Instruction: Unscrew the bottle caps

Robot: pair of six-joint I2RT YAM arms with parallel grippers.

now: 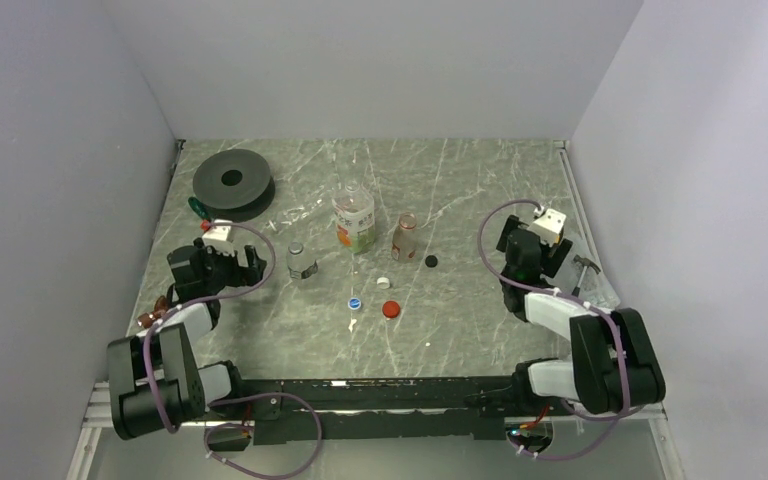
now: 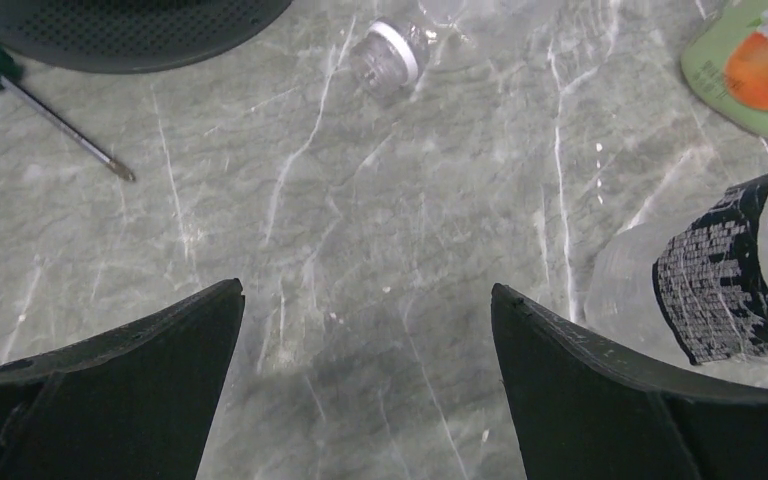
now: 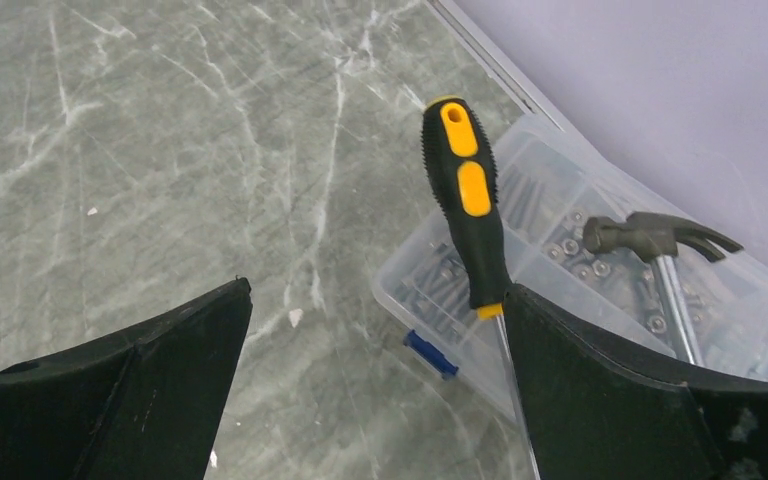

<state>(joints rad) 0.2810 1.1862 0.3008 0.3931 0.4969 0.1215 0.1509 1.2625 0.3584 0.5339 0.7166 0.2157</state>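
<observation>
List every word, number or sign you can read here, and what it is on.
Nothing can be read.
On the small clear bottle, black label: white print, too blurred.
On the larger bottle, green-and-orange label: only a fruit picture shows close up; too small from above.
On the red-brown bottle: too small.

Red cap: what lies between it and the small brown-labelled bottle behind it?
The white cap sits between the red cap and the brown-labelled bottle, touching neither. Nothing else lies on that stretch. The top view shows this.
</observation>
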